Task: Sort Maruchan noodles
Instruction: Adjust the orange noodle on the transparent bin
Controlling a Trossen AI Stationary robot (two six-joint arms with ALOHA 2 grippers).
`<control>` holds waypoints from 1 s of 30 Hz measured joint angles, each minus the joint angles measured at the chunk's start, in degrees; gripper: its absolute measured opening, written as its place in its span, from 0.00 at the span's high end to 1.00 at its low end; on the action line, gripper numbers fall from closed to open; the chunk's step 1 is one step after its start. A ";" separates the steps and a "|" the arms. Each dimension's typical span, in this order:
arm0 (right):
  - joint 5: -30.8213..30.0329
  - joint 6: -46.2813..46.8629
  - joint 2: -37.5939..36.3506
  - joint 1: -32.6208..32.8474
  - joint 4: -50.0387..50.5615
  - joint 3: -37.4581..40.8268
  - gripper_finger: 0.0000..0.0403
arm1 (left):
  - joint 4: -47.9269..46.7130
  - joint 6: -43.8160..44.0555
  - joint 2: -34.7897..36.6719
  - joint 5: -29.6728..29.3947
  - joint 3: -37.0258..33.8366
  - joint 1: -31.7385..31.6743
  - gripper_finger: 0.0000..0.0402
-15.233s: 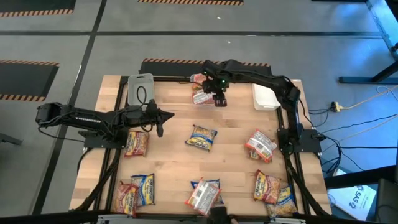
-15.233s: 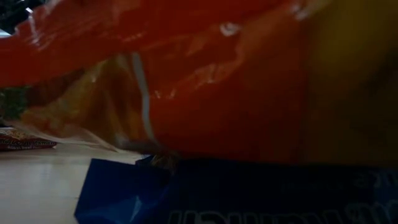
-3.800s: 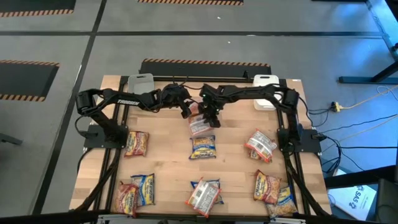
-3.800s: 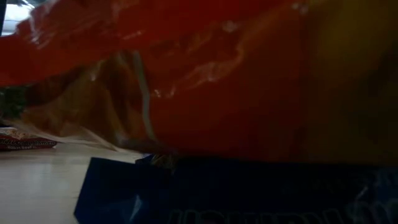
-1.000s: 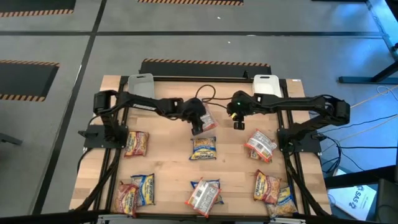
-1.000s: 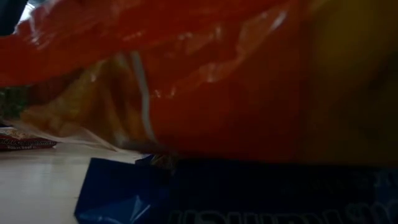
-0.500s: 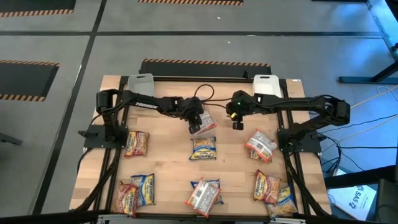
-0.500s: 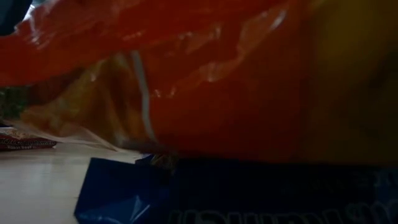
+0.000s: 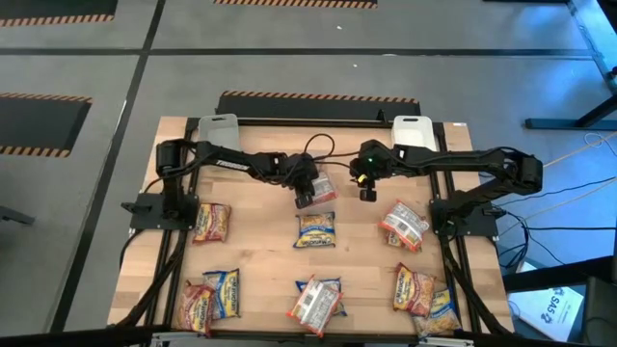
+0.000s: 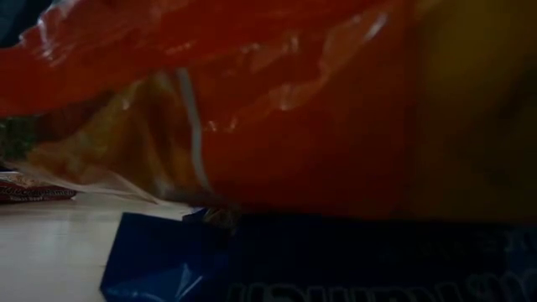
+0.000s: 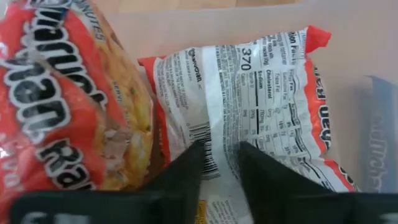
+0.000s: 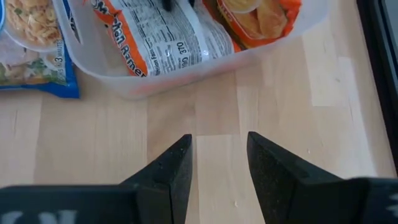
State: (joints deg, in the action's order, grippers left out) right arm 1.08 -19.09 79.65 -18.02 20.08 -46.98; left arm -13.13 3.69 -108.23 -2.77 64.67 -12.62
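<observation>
A clear bin (image 9: 321,187) stands on the table's far middle with two pink-orange Maruchan packets in it. One packet (image 11: 68,99) lies face up. The other (image 11: 261,93) lies with its white printed back up. My left gripper (image 11: 222,152) reaches down into the bin (image 12: 186,78) and its fingers stand narrow on the white-backed packet. My right gripper (image 9: 367,193) hovers open over bare wood just right of the bin, nothing between its fingers (image 12: 219,155). Other packets lie flat about the table. My left gripper has its two fingertips (image 11: 193,158) on the white back of the packet, by the barcode (image 11: 208,146) near one end. A narrow strip of wrapper shows between them. The fingers slant down from the table's left. The packet lies flat in the bin.
A blue-yellow packet (image 9: 315,229) lies just near of the bin. More packets lie at the left (image 9: 212,222), right (image 9: 405,224) and along the near edge (image 9: 316,301). White bins (image 9: 218,130) (image 9: 415,130) stand at the far corners. An orange packet (image 10: 294,126) fills the low view.
My left gripper has sunk well down into the clear bin onto the packets. My right arm has moved to the right and a little down.
</observation>
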 joint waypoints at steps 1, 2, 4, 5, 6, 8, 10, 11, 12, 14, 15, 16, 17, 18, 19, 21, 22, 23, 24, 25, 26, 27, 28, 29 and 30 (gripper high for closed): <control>0.00 0.00 0.01 0.00 -0.13 0.00 0.65 | -0.02 -0.54 -0.01 0.15 -0.01 0.00 0.83; 0.00 0.00 0.01 0.00 -0.28 -0.02 0.65 | -0.05 -1.28 0.01 0.24 -0.02 0.05 0.88; 0.00 0.00 0.01 0.00 -0.54 -0.02 0.65 | -0.06 -2.63 -0.01 -0.04 -0.05 0.37 0.96; 0.00 0.00 0.01 0.00 -0.59 -0.02 0.65 | -0.06 -2.78 -0.04 -0.74 -0.05 0.58 0.98; 0.00 0.00 0.01 0.00 -0.59 -0.02 0.65 | -0.04 -2.95 -0.04 -1.59 -0.05 0.81 0.98; 0.00 0.00 0.01 0.00 -0.59 -0.02 0.65 | -0.04 -4.04 0.13 -3.22 -0.09 1.21 0.99; 0.00 0.00 0.01 0.00 -0.61 -0.02 0.65 | -0.30 -4.46 0.31 -5.50 -0.15 1.73 1.00; 0.00 0.00 0.01 0.00 -0.61 -0.02 0.65 | -0.30 -4.96 0.33 -6.88 -0.16 2.06 1.00; 0.00 0.00 0.01 0.00 -0.61 -0.02 0.65 | -0.48 -5.60 0.30 -8.48 -0.08 2.42 1.00; 0.00 0.00 0.03 0.00 -0.61 -0.02 0.65 | -1.72 -5.92 0.27 -11.65 0.78 3.20 1.00; 0.00 0.00 0.03 0.00 -0.61 -0.02 0.65 | -2.41 -6.45 0.24 -12.94 1.41 3.64 1.00; 0.00 0.03 0.03 0.00 -0.61 -0.02 0.65 | -2.86 -7.12 0.22 -14.30 2.05 4.10 1.00; 0.00 0.20 0.03 0.00 -0.61 -0.02 0.65 | -3.36 -7.77 0.16 -15.66 2.73 4.54 1.00; 0.01 0.44 0.03 0.00 -0.61 -0.02 0.65 | -4.29 -8.62 0.05 -16.87 3.52 5.00 1.00; 0.00 0.62 0.03 0.00 -0.61 -0.02 0.65 | -5.69 -8.97 -0.05 -18.03 4.63 5.35 1.00; 0.00 0.68 0.03 -0.02 -0.53 -0.02 0.65 | -9.05 -9.60 -0.06 -20.39 7.15 5.92 1.00; 0.00 0.70 0.03 -0.04 -0.51 -0.02 0.65 | -10.61 -9.98 0.03 -21.57 8.44 6.14 1.00; 0.00 0.73 0.03 -0.04 -0.48 -0.04 0.65 | -12.09 -10.19 0.07 -22.71 9.56 6.34 1.00; -0.02 0.76 0.03 -0.04 -0.44 -0.04 0.65 | -13.55 -10.41 0.07 -23.77 10.56 6.57 1.00; 0.00 0.79 0.03 -0.04 -0.42 -0.04 0.65 | -14.91 -10.56 0.07 -24.58 11.48 6.74 1.00; 0.00 0.81 0.03 -0.04 -0.38 -0.04 0.65 | -15.95 -10.86 0.07 -25.02 12.31 6.85 1.00; 0.00 0.81 0.03 -0.04 -0.37 -0.04 0.65 | -16.82 -11.06 0.07 -25.22 13.20 6.98 1.00; 0.00 0.83 0.03 -0.04 -0.37 -0.04 0.65 | -17.71 -11.15 0.07 -25.26 14.19 7.12 1.00; 0.00 0.83 0.03 -0.04 -0.35 -0.04 0.65 | -18.91 -11.13 0.09 -25.39 15.21 7.24 1.00; 0.00 0.83 0.03 -0.04 -0.35 -0.04 0.65 | -20.20 -11.13 0.14 -25.38 16.18 7.34 1.00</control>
State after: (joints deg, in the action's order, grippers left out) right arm 1.08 -18.26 79.68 -18.06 19.73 -47.03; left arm -33.33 -7.44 -108.10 -28.14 80.85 -5.28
